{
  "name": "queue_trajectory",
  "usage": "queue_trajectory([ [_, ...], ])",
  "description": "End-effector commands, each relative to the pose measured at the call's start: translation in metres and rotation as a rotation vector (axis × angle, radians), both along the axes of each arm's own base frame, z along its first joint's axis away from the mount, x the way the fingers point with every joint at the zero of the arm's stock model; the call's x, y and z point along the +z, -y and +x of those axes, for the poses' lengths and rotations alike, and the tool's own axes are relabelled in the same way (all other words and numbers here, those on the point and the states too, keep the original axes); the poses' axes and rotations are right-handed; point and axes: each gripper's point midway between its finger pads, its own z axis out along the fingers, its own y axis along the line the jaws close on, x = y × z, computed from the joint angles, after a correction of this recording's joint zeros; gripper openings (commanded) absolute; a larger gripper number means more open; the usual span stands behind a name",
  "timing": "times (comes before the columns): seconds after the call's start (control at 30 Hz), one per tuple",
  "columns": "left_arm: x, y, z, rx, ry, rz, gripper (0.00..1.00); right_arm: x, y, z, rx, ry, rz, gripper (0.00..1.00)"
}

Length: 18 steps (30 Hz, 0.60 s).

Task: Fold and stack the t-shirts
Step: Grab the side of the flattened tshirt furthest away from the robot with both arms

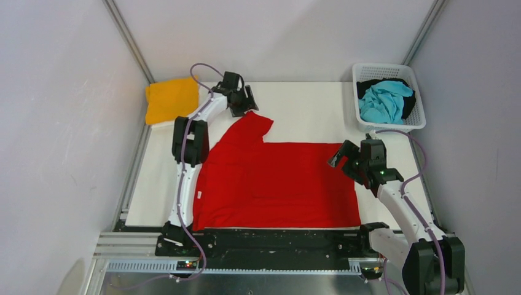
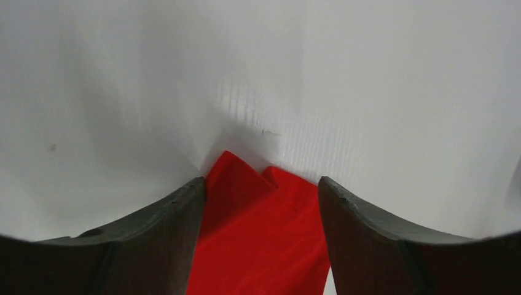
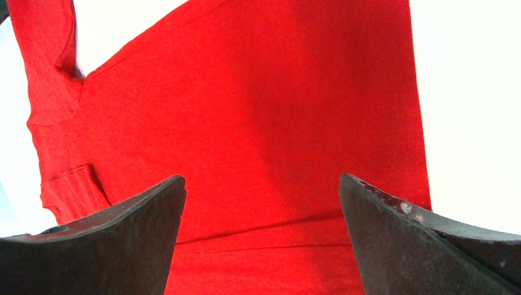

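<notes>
A bright red t-shirt (image 1: 276,184) lies flat on the white table, with one sleeve (image 1: 252,126) pointing to the far left. My left gripper (image 1: 249,109) is down at the tip of that sleeve. In the left wrist view its jaws (image 2: 262,187) stand apart with the red sleeve tip (image 2: 258,239) between them, and the left finger touches the cloth's edge. My right gripper (image 1: 337,158) hovers open over the shirt's far right corner, with red cloth (image 3: 258,110) spread below its fingers (image 3: 262,184). A folded orange-yellow t-shirt (image 1: 171,99) lies at the far left.
A white lattice basket (image 1: 361,69) stands at the far right corner, holding a turquoise t-shirt (image 1: 384,101) on top of a black one (image 1: 410,103). Grey walls close in both sides. Bare white table (image 1: 307,110) shows behind the red shirt.
</notes>
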Motion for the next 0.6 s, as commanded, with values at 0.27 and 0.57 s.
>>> queue_trajectory([
  [0.27,0.001,-0.011,-0.033,0.014,-0.015,0.3,0.46,0.005,0.005,0.004,-0.003,0.04,-0.02,0.99],
  [0.57,0.008,-0.003,-0.02,-0.012,0.026,0.305,0.04,-0.011,0.026,0.01,-0.07,-0.019,-0.124,0.99],
])
